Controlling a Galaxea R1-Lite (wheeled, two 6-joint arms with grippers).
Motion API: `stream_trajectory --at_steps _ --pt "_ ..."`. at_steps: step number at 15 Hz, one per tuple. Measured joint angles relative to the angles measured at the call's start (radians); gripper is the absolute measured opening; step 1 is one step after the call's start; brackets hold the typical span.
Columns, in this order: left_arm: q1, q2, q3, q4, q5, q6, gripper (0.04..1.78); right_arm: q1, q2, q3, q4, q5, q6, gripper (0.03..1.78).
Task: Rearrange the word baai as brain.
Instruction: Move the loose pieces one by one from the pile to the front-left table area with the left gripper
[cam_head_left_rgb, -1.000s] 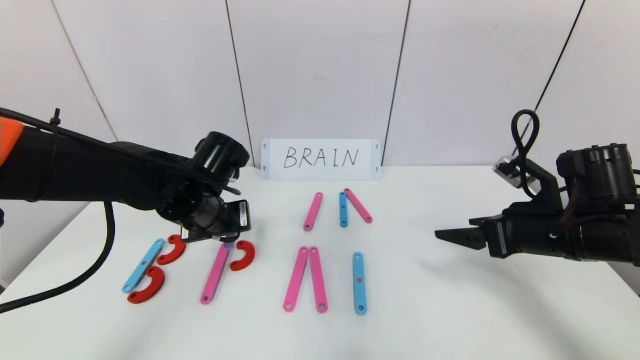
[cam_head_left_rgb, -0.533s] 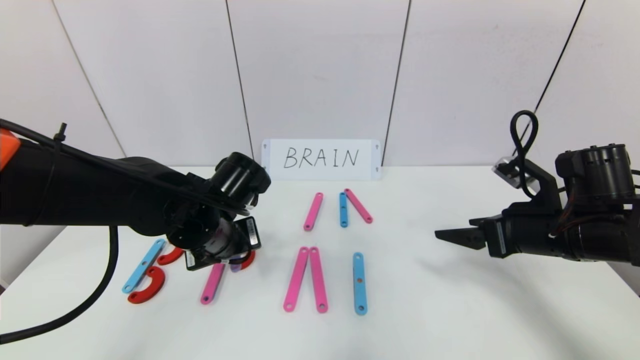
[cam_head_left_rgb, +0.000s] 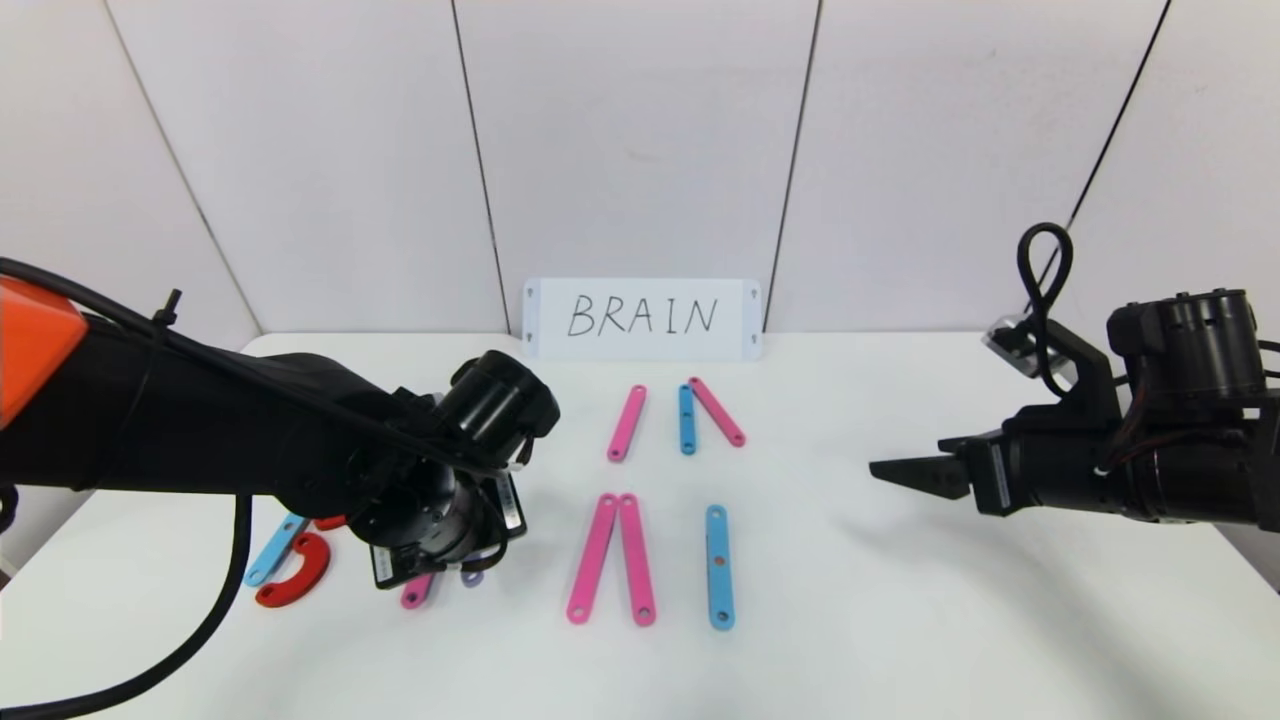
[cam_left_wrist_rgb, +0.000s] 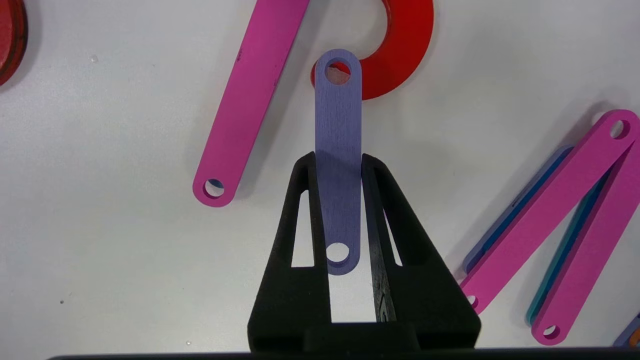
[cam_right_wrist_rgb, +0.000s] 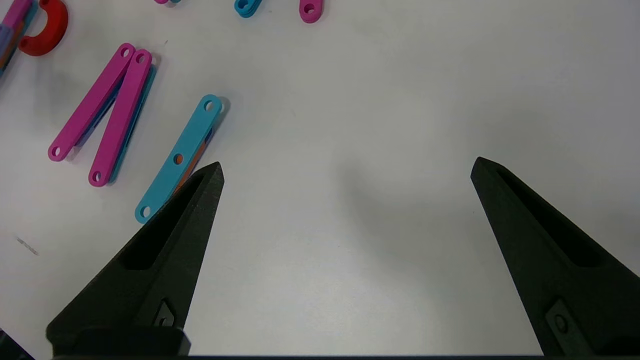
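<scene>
Lilac flat plastic bar with end holes pinched between the closed fingers of the left gripper, far end overlapping a red C-shaped piece. Just beside it, a long pink flat bar; farther off, paired pink bars. Right gripper spread wide, holding nothing, above bare white tabletop near a light-blue flat bar.

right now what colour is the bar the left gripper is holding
Lilac; the bar clamped by the left gripper shows best in the left wrist view.
</scene>
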Motion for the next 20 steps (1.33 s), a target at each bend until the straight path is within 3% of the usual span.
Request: stream_trajectory --at_steps 20 --pt "-0.048 0.029 0.054 0.0 0.049 -0.079 0.27 0.001 0.005 0.001 0.0 0.0 -0.002 1.73"
